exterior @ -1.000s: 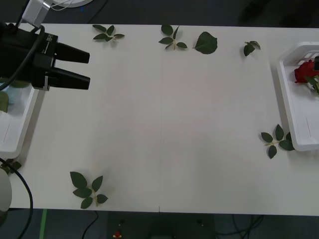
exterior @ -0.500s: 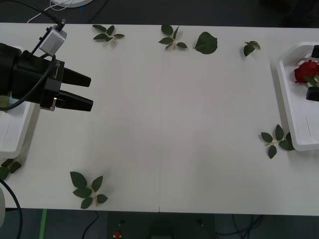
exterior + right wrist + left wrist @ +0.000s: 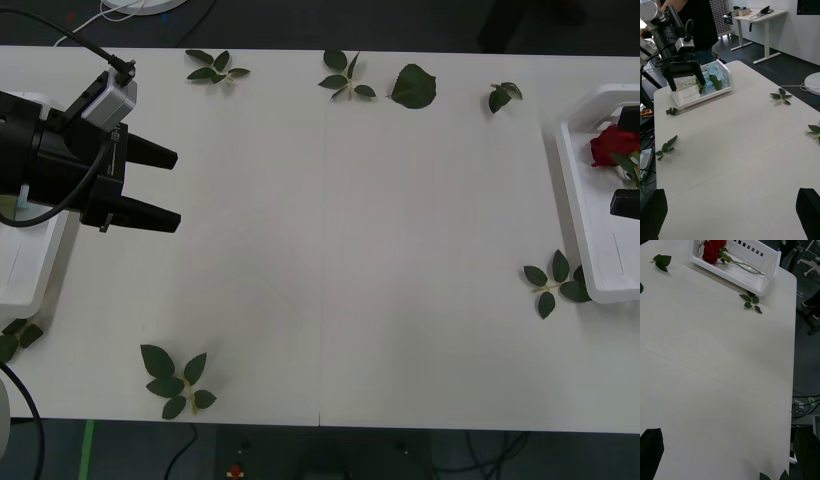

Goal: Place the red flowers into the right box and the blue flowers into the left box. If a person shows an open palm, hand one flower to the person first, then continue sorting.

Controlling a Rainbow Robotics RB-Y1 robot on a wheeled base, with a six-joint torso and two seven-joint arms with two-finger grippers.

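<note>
White desk, pale and wide, with dark floor beyond its edges and office furniture visible behind in the right wrist view.

Left box: white tray at the desk's left edge, largely covered by the left arm in the front view. From the right wrist view it holds the blue flowers, pale blue heads with green leaves lying inside.

Right box: white tray at the desk's right edge. It holds the red flowers, deep-red buds at the far end of the tray with green stems trailing along the inside; same contents seen from the left wrist view, inside the tray.

Left gripper: black, held tilted downward over the desk just beside the left box's inner rim, arm reaching in from the left, pointing toward the desk's middle. Fingers spread apart, holding nothing. Small white module mounted on top of the wrist, with a black cable looping back.

Right gripper: at the right border, over the right box beside the red buds. Fingers sit apart at the two corners of its wrist view, with nothing between them.

Loose leaf sprigs: several along the far edge, one near the right box, one near the front left, one below the left box.
</note>
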